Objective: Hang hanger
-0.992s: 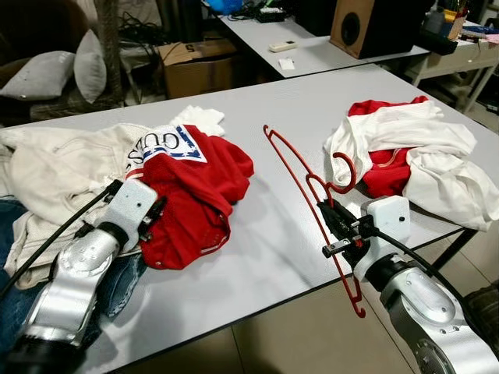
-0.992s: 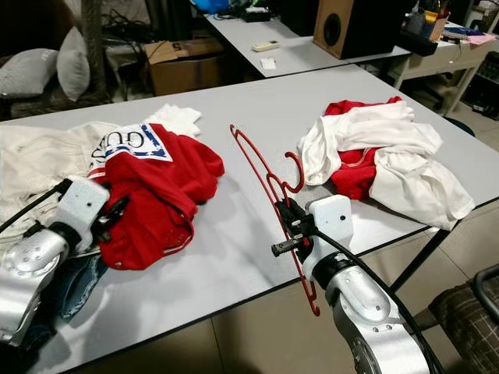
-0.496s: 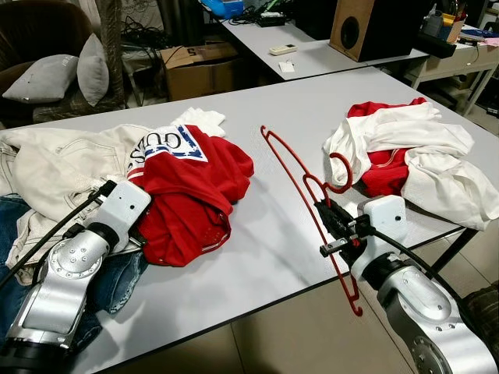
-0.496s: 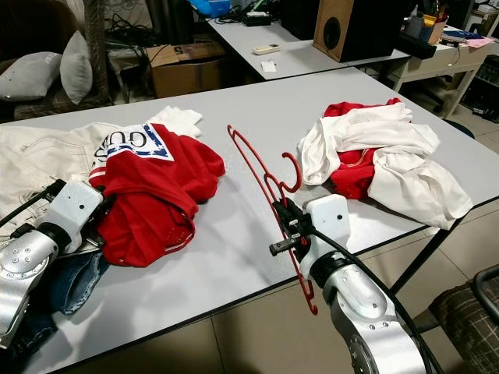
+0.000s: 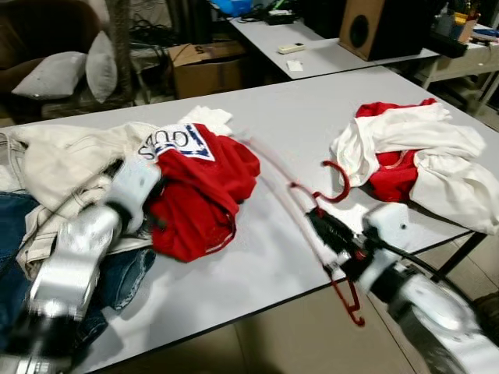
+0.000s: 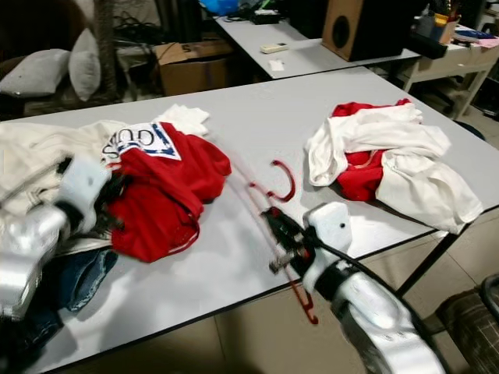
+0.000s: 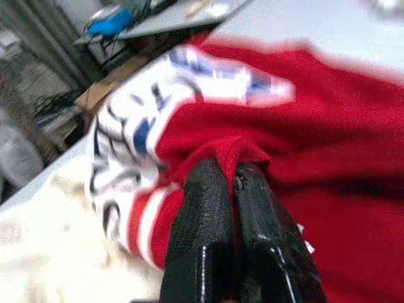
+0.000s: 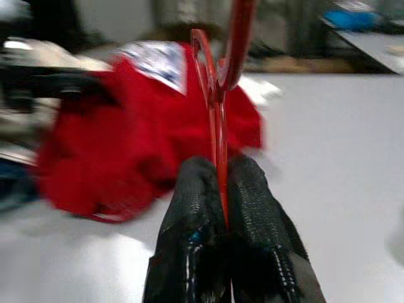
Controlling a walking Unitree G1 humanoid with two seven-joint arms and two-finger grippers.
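Observation:
A thin red hanger [image 5: 300,204] slants low over the grey table [image 5: 288,109], its hook [image 5: 337,184] near the white-and-red clothes pile. My right gripper [image 5: 326,231] is shut on the hanger's bar near its middle, and the bar [image 8: 218,95] runs out between the black fingers [image 8: 252,189]. A red shirt with a white printed panel [image 5: 204,185] lies crumpled at the table's left. My left gripper [image 7: 227,167] is shut on a fold of that shirt at its near-left edge. The head views are blurred.
A pile of white and red garments [image 5: 413,156] lies at the table's right. Cream clothes [image 5: 62,160] and blue jeans [image 5: 117,280] cover the left end. Behind are a cardboard box [image 5: 203,66], a grey pillow [image 5: 54,74], another desk and a speaker [image 5: 382,27].
The right gripper has tipped the hanger lower and flatter over the table. The left gripper has pushed into the red shirt's edge and shut on a fold. The camera has shifted.

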